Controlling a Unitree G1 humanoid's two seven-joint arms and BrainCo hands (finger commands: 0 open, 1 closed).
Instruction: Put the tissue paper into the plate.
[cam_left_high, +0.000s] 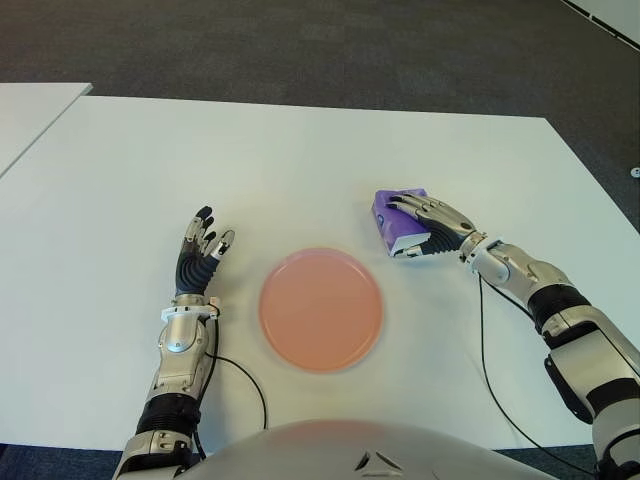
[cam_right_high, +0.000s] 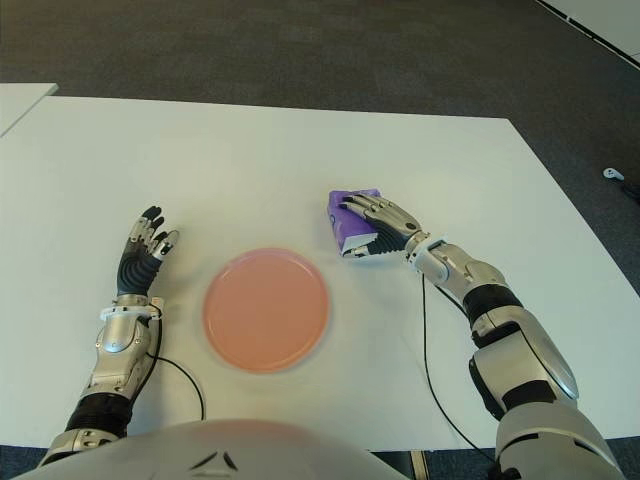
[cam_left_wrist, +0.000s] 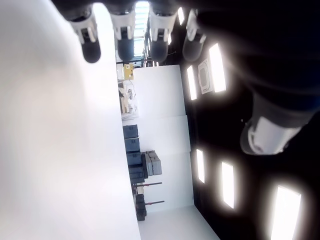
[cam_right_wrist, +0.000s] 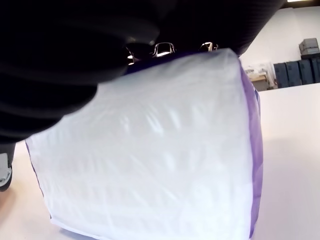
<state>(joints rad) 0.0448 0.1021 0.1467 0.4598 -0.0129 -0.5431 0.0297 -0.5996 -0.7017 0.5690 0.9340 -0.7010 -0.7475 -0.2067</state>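
While the pink plate lies bare on the white desk, the purple tissue pack is under the open right robot hand, just beside the plate's far right edge and still on the desk. The left robot hand is seen left of the plate, fingers spread and holding nothing.

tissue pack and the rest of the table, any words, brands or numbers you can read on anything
None can be read.
Tissue pack, under the right hand: purple wrapper with a white face, no legible print in any view.
Plate: plain pink, no marking.
Table: bare white, no label.
Left hand, open beside the plate on its left: no readable marking.
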